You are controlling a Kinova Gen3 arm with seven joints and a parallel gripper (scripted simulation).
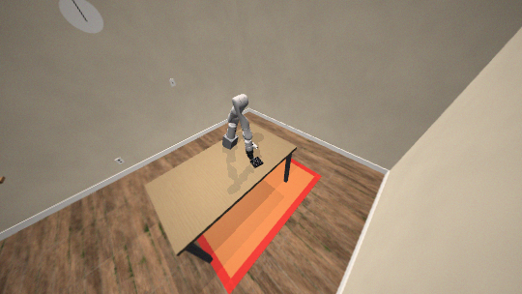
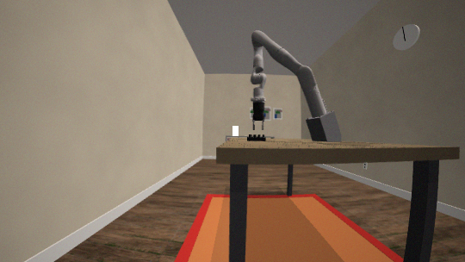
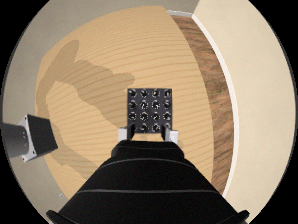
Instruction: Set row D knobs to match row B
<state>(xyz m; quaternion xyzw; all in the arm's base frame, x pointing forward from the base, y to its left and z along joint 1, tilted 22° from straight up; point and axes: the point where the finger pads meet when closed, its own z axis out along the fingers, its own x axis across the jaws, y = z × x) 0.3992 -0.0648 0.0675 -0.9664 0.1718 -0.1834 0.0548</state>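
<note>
Open gripper held above the knob box

The gripper (image 2: 258, 126) (image 3: 147, 130) is pointed straight down, its two fingers spread wide with nothing held between them. In the exterior view a gap is seen between the fingertips and the knob box (image 1: 256, 161) (image 2: 257, 138) (image 3: 149, 111) below. In the wrist view, one edge of the box is partly overlapped by the fingers, and the black gripper housing (image 2: 258, 110) (image 3: 145, 172) is seen in front of them. Four rows of four dark knobs with pale markings are carried on the box's top; the printed names and the directions of the lines are too small to be read. The box is set upright on the wooden table (image 1: 203, 189) (image 2: 336, 154) (image 3: 105, 50), near one of its long edges. The gray arm (image 1: 241, 102) (image 2: 282, 53) is bent high above the tabletop, and its blocky base (image 1: 230, 142) (image 2: 331, 125) (image 3: 40, 137) is placed on the table, well apart from the box. Shadows are cast across the wood. Beneath the table, an orange rug with a red border (image 1: 271, 242) (image 2: 275, 224) is laid on the plank floor.
</note>
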